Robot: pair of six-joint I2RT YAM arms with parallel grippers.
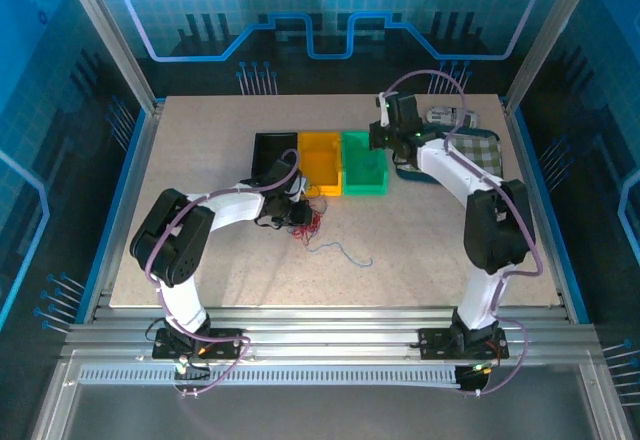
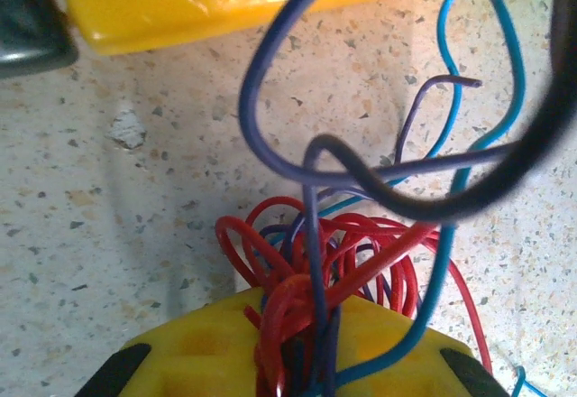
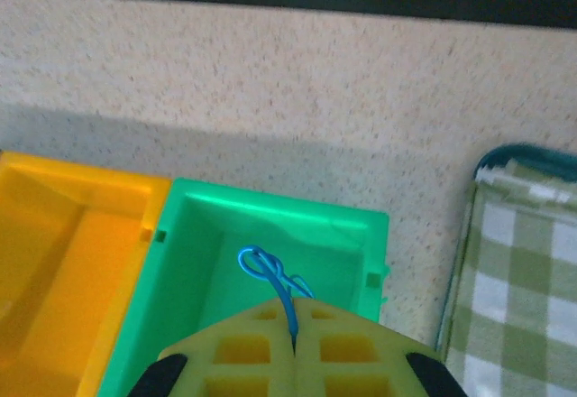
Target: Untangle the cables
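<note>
Right wrist, right tool (image 3: 293, 329) pinching blue cable (image 3: 270, 269)

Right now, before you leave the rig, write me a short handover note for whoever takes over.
Left gripper: shut on the bunch of cables, red and blue, near the yellow bin.
Right gripper: shut on one blue cable over the green bin.
Done: that cable is free of the bunch; another loose cable lies on the table.
Left: release it, then separate the tangled rest.
</note>
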